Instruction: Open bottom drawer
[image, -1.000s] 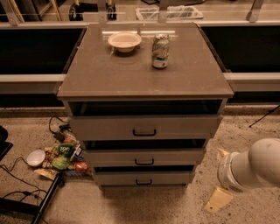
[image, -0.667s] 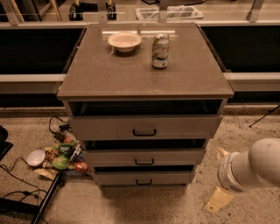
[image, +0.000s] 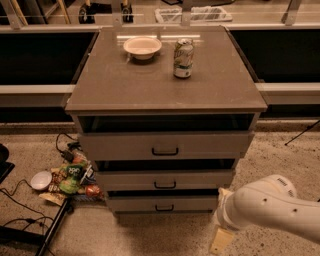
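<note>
Saw a speckled floor (image: 285, 160), dark panels (image: 35, 60) behind, cables (image: 14, 199) and snack bags (image: 73, 178) lying left. Found the gripper (image: 221, 241) low right, near the floor.

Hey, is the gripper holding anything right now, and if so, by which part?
Nothing seen held: the gripper hangs low, right of the bottom drawer, apart from its handle.

The gripper (image: 221, 240) hangs low at the right corner of the bottom drawer (image: 162, 203); open floor (image: 150, 235) lies before the drawer front and its black handle (image: 164, 208); snack packets (image: 74, 176) and a white bowl (image: 41, 180) clutter the floor at its left; the white arm (image: 270, 205) fills the right side
</note>
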